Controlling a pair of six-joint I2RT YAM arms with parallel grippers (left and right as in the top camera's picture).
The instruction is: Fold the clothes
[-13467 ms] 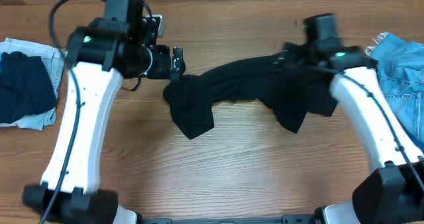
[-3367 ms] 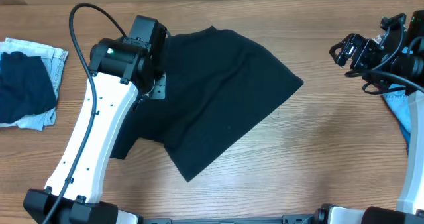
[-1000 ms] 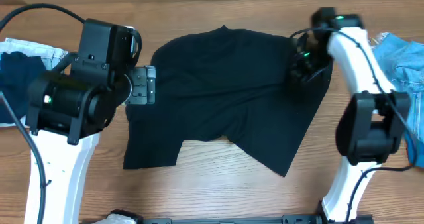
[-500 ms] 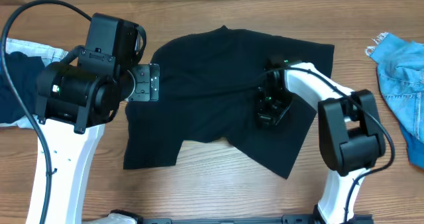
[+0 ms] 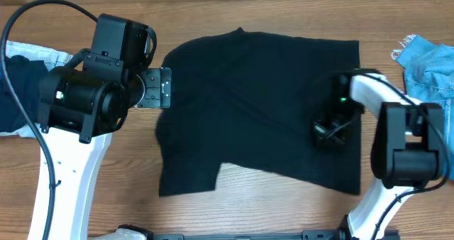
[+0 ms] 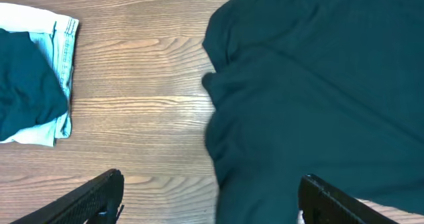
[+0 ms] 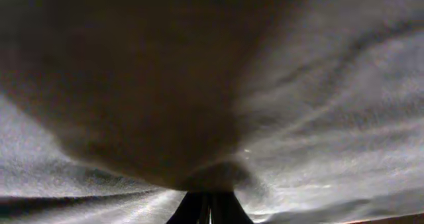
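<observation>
Room first. Bare table (image 5: 241, 215) runs along the bottom of the overhead frame, w/ a thinner strip along the top. There is also a band of open wood left of centre, btwn the clothes' (image 5: 262, 105) left edge and the pale denim piece (image 6: 63, 58) at far left, which has a dark cloth (image 6: 30, 85) lying on it. The bright blue denim (image 5: 429, 69) sits at upper right, near the clothes' top-right corner but apart from it.

The clothes are plain black w/ no print, spread mostly flat from centre to right of the overhead frame. The top edge has a small peak left of centre and the right edge drops fairly straight. The bottom edge is uneven: a flap hangs lower at bottom left, then a notch, then a slant down to the lower-right corner. The left edge is wavy, and the left wrist view shows a soft ridge where it bulges out.

My left gripper (image 5: 163, 88) hovers at the clothes' upper-left edge w/ its fingers (image 6: 93, 199) spread wide and nothing btwn them. They sit in the bottom corners of that wrist view, w/ the cloth edge lying below.

My right gripper (image 5: 330, 132) is down on the right part of the clothes, at mid-right of the frame. Its fingers are pressed together, clamped on a pinch of fabric. Cloth fills the right wrist view, w/ wrinkles converging on the tips at bottom centre. The right arm folds in from the lower right.
</observation>
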